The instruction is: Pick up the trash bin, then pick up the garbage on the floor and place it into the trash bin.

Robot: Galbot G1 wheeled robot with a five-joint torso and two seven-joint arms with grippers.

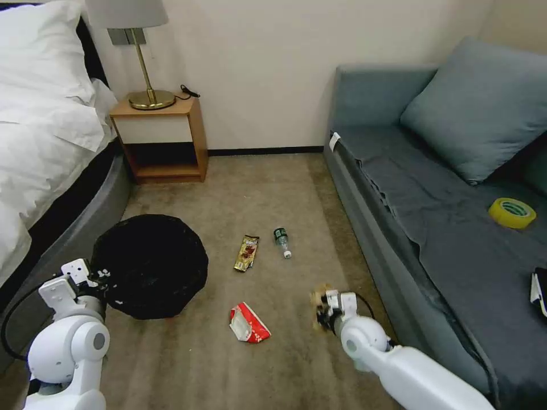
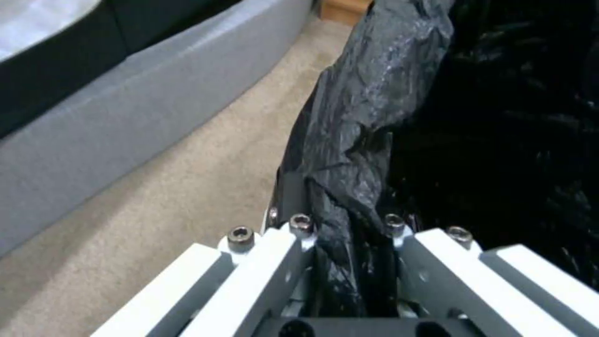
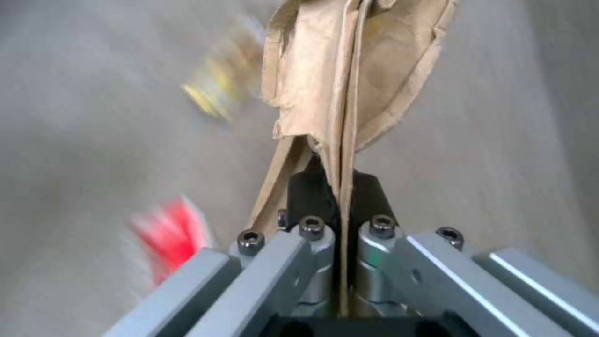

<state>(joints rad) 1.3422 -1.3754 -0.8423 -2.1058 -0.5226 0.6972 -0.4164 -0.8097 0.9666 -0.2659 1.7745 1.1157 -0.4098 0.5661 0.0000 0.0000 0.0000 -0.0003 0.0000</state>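
Note:
The trash bin, lined with a crinkled black bag, is on the left beside the bed. My left gripper is shut on its bagged rim. My right gripper is shut on a piece of crumpled brown paper garbage, held above the carpet near the sofa. On the floor lie a red-and-white packet, a brown-gold wrapper and a small clear bottle with a green label. The packet and wrapper show blurred in the right wrist view.
A grey sofa runs along the right, with a yellow tape roll and a black device on it. A bed stands on the left, a wooden nightstand with a lamp at the back.

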